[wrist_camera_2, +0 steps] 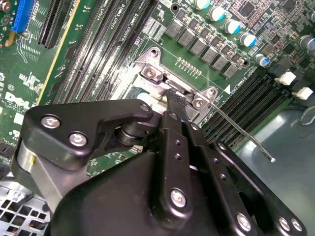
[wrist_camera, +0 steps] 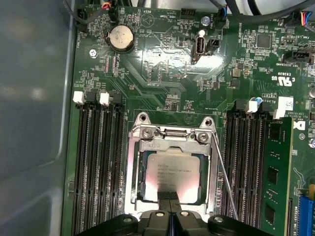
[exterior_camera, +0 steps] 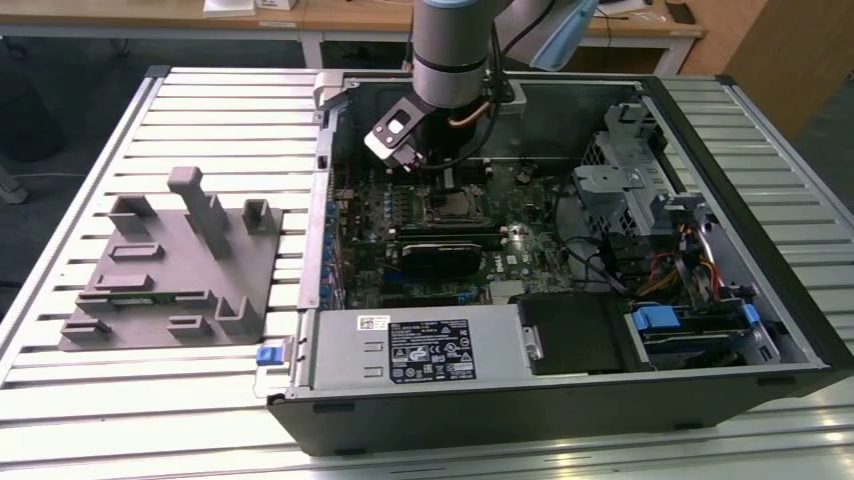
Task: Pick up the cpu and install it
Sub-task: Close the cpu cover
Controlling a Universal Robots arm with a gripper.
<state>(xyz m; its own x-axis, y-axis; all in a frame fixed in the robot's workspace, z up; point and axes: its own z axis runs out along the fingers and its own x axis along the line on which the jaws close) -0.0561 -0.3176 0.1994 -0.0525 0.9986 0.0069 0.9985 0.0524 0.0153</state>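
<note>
Cpu square, pale silvery, flat inside socket frame; claw closed.

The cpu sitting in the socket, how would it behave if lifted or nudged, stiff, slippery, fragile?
Probably stiff: the cpu is a thin flat square with a metal top. Likely slippery to pinch, since that top looks smooth and shiny. A nudge would hardly shift it, I'd guess, as it lies flat inside the socket frame.
</note>
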